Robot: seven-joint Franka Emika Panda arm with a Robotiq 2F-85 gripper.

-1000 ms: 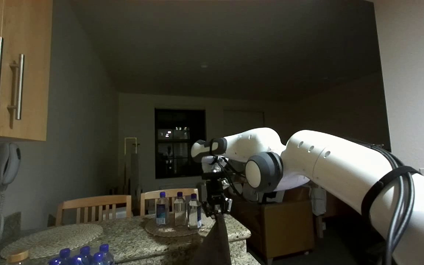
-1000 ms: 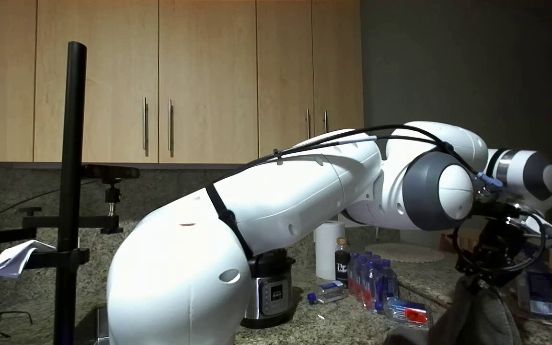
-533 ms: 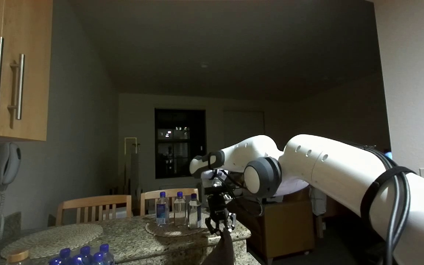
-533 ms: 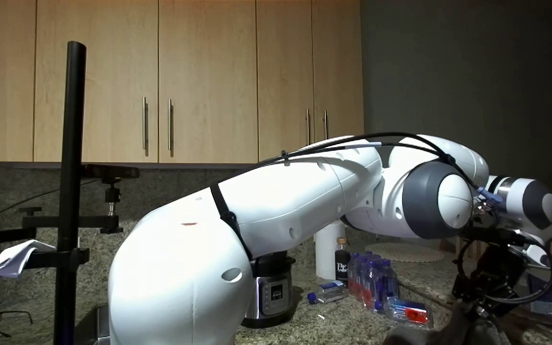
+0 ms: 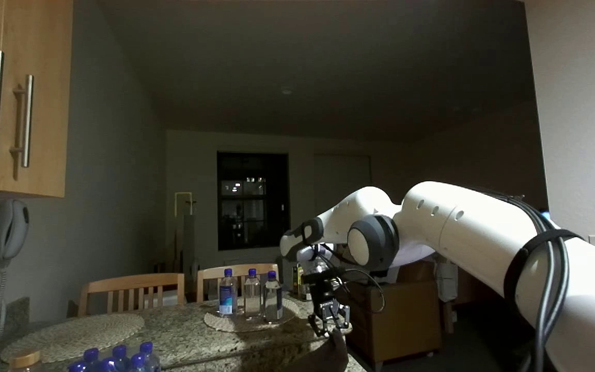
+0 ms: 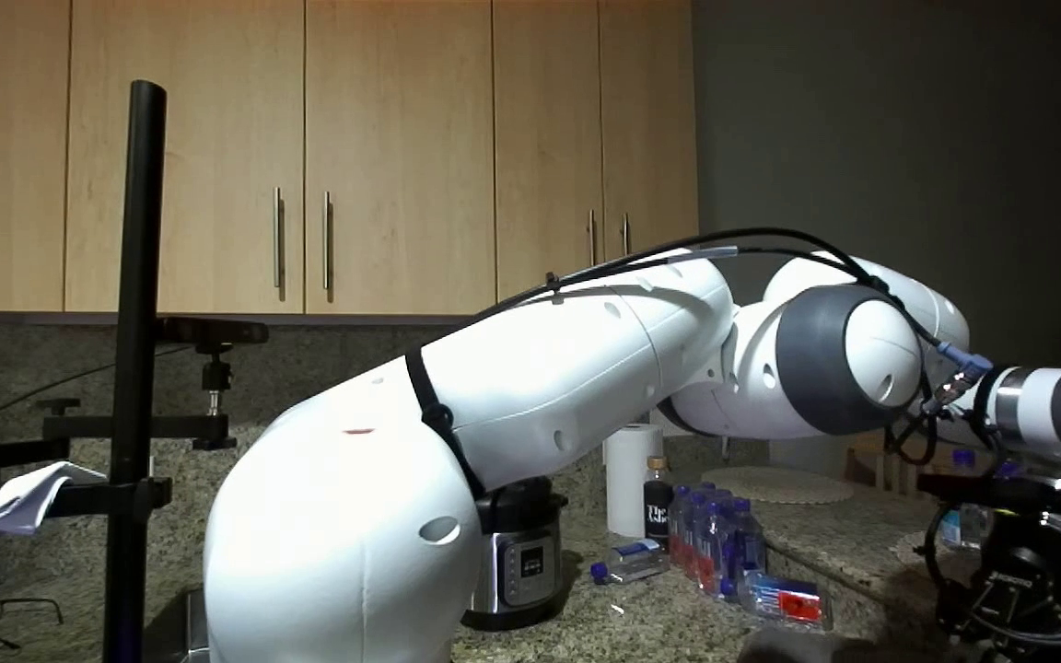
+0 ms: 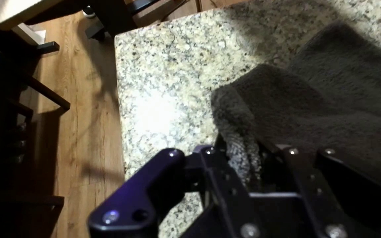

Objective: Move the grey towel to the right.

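- The gripper [image 7: 243,158] is pinching a fold of the grey towel [image 7: 309,102], its jaws standing closed against the cloth on both sides
- The grey towel is lying rumpled on the granite counter [image 7: 164,72]; in the wrist view the pinched fold is sitting nearest the counter's end, where the wood floor [image 7: 88,109] is showing beyond, while the rest is spreading farther in over the counter and running out of frame
- In an exterior view, a dark part of the cloth is slanting up from the counter to the fingertips, so only the held part seems to be hanging raised
- Judging progress, the grasp is looking done and the towel is being held close to the counter's end; no target is showing, so how much of the move to the right is complete cannot be told
- Any remaining shift, the lowering of the fold and the release are probably still waiting
- In both exterior views the robot arm [image 5: 473,222] is reaching toward the counter's end, elbow bent, forearm sloping down, hand pointing downward and hanging low over the counter
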